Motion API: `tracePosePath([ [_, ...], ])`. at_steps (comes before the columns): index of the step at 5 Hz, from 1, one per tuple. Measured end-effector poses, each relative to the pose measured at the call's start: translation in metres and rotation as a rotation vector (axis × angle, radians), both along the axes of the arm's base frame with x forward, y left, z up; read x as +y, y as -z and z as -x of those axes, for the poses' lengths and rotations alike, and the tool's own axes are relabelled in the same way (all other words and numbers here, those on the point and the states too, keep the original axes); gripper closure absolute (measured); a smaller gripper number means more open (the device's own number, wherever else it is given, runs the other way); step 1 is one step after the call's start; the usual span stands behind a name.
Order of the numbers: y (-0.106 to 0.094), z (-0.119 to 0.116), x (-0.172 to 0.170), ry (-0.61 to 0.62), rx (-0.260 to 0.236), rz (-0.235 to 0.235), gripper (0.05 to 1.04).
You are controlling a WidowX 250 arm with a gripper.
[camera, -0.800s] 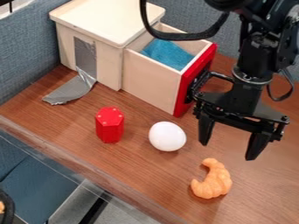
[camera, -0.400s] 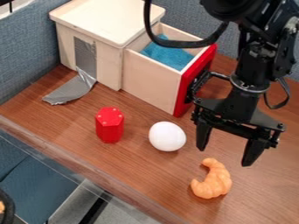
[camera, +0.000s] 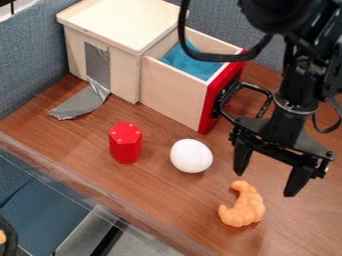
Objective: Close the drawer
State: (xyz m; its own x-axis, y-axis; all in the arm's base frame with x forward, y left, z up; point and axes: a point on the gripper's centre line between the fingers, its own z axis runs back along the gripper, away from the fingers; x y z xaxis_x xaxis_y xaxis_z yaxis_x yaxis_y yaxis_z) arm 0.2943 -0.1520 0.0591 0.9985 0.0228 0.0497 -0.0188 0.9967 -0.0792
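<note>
Camera view has the drawer sitting well out of its cabinet, red front facing lower right. Gripper is open and empty, fingers pointing down and spread wide, off to the lower right of that front and apart from it. So imo it's on the good side already: the drawer slides on an upper-left/lower-right line, and the push wants to go up-left, square on. The finger spread runs roughly along that same line, fwiw. I'd watch the black handle, it sticks out toward the arm and could snag, and the croissant is right near the fingertips too
</note>
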Motion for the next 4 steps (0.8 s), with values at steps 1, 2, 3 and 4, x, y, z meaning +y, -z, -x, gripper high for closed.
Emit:
tracePosePath([
  [1, 0.006, -0.010, -0.005, 0.035, -0.008, -0.015, 0.083],
  [2, 0.009, -0.023, -0.010, 0.034, -0.020, -0.026, 0.083],
  [3, 0.008, -0.035, -0.018, 0.034, -0.014, -0.016, 0.083],
  [4, 0.012, -0.053, -0.026, 0.016, 0.001, 0.013, 0.083],
])
